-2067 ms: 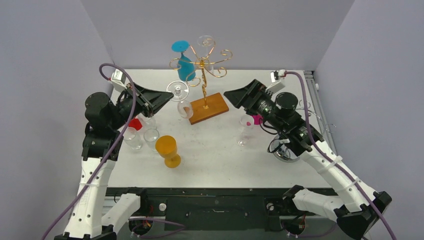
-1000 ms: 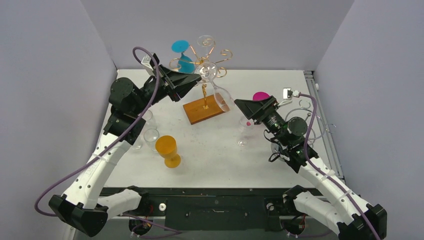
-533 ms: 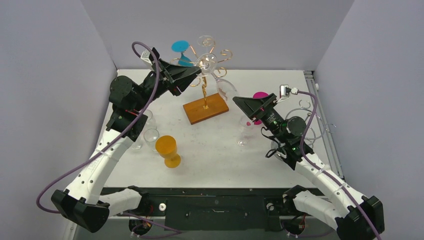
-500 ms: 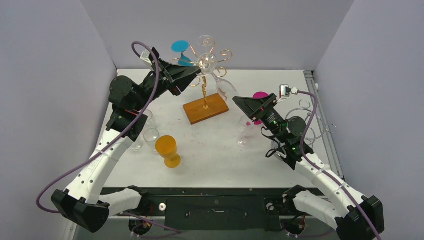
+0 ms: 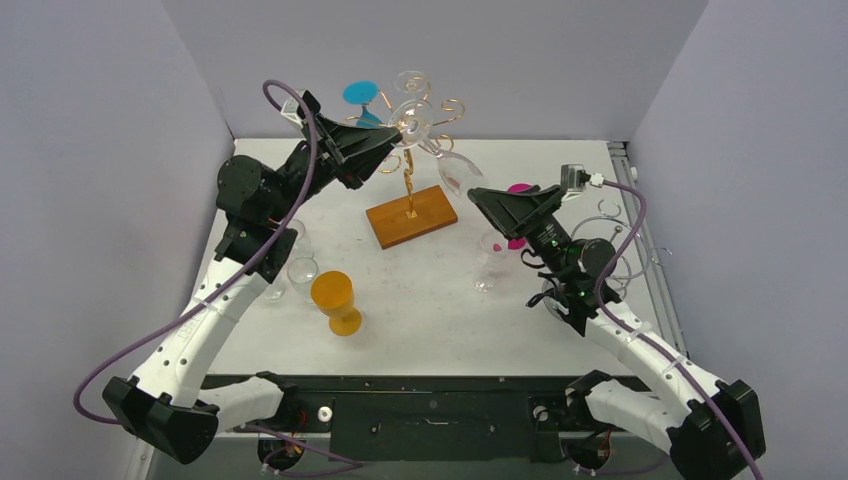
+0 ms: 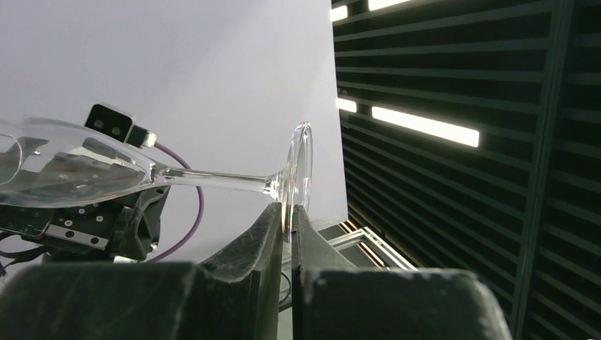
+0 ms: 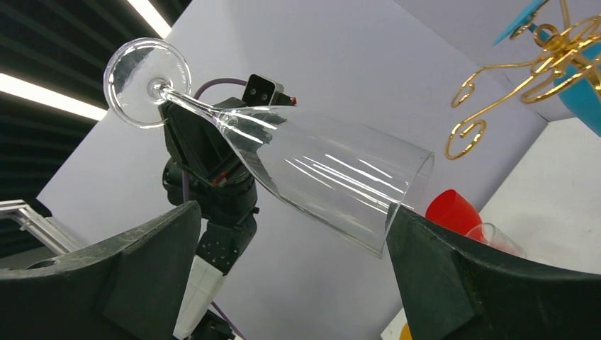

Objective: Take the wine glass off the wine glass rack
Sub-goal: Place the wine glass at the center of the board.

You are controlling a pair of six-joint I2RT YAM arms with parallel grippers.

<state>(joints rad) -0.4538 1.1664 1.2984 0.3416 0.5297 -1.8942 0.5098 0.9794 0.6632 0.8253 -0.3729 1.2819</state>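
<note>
Jaws of the left gripper (image 6: 288, 214) pinched nearly together on the foot rim of the wine glass (image 6: 106, 166), with fingers (image 6: 264, 237) on either side of the clear disc. Glass lying close to horizontal, stem running back from the foot, bowl pointing toward the right arm. Held up in the air at the top of the wine glass rack (image 5: 408, 170). Seen from above, foot overlaps the gold spirals, so contact there not readable. In the right wrist view, glass sits apart from the curled gold arms.

Jaws of the right gripper (image 5: 478, 197) spread wide, nothing gripped. Bowl mouth lies between its fingers (image 7: 453, 276) in the wrist view, rim just beside the right-hand one. Touching or not: cannot tell.

Rack upright on its brown wooden base toward the back of the table (image 5: 450, 320). Blue glass (image 5: 360, 92) and another clear glass (image 5: 411, 80) up among its arms. Orange glass (image 5: 335, 298) standing near the left arm, a few clear tumblers (image 5: 300, 270) just beside it. Red cup (image 7: 453, 209) visible below the bowl in the right wrist view.
</note>
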